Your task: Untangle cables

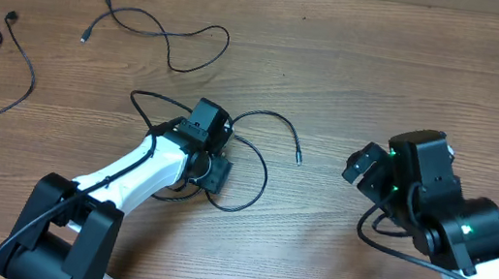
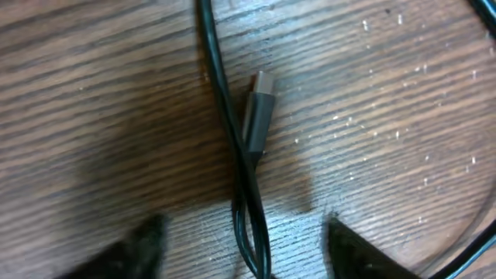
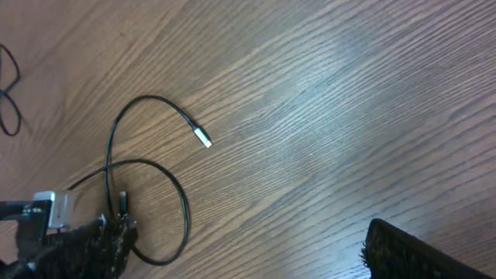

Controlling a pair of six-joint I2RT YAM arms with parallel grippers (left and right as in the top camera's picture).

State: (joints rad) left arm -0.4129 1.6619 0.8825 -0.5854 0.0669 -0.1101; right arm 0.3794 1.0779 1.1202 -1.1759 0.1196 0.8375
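A tangle of thin black cables (image 1: 249,174) lies mid-table, with one plug end (image 1: 298,158) pointing toward the near edge. My left gripper (image 1: 206,138) is low over the tangle. In the left wrist view it is open (image 2: 248,236), with two crossed strands (image 2: 249,203) lying between its fingers, untouched. A grey plug (image 2: 260,116) lies just ahead of them. My right gripper (image 1: 360,165) is open and empty, to the right of the tangle. Its wrist view shows the loops (image 3: 180,203) and a silver-tipped plug (image 3: 203,139).
Two separate black cables lie at the back left: one curled at the far left edge (image 1: 7,52), one stretched out nearer the middle (image 1: 161,34). The table's far edge runs along the top. The arm bases are at the near edge.
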